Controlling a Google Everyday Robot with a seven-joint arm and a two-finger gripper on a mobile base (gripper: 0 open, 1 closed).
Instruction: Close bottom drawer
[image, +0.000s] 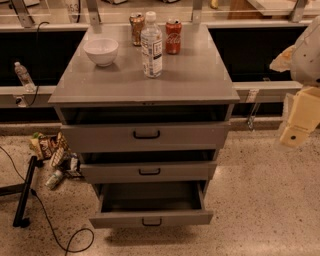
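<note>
The grey cabinet (145, 85) has three drawers, each partly pulled out. The bottom drawer (150, 218) is the lowest, with the shallowest front and a small black loop handle (151, 222). It stands pulled out farthest, and its inside shows empty. The middle drawer (148, 171) and the top drawer (145, 136) are open a little. My gripper (299, 118), a cream part of the arm, hangs at the right edge of the view. It is well to the right of the cabinet, higher than the cabinet top, and touches nothing.
On the cabinet top stand a white bowl (101, 51), a water bottle (151, 46) and two cans (173, 36). Snack bags and a bottle (52, 152) lie on the floor at the left, beside a black stand (24, 192) and a cable (60, 235). The speckled floor (265, 200) extends to the right.
</note>
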